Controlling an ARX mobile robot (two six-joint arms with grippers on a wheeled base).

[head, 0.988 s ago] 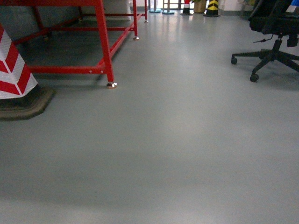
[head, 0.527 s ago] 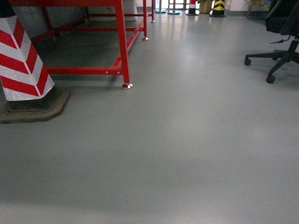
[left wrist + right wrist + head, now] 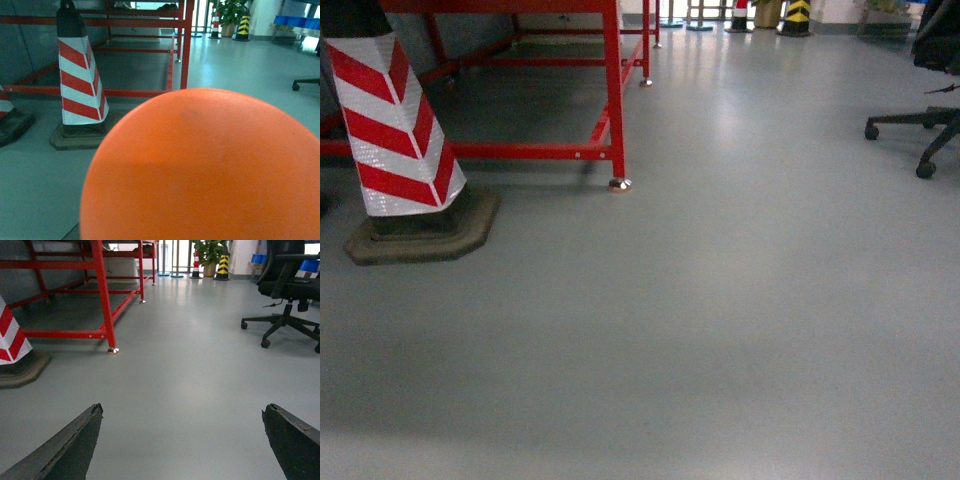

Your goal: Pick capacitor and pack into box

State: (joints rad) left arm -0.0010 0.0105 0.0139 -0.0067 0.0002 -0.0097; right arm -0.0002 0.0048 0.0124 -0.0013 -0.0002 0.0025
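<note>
My right gripper (image 3: 182, 440) is hanging spread wide over bare grey floor (image 3: 720, 300). Left gripper: holding the capacitor, which (image 3: 205, 170) is filling the left wrist cam. I'm seeing a red frame (image 3: 612, 100) and striped cone (image 3: 395, 130) crowding the left edge, and a chair (image 3: 285, 295) far right.

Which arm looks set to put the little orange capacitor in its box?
Probably the left. The orange capacitor fills its wrist camera, so that arm seems to carry it. The right fingers are spread wide over bare floor, holding nothing. No box shows close by yet.
</note>
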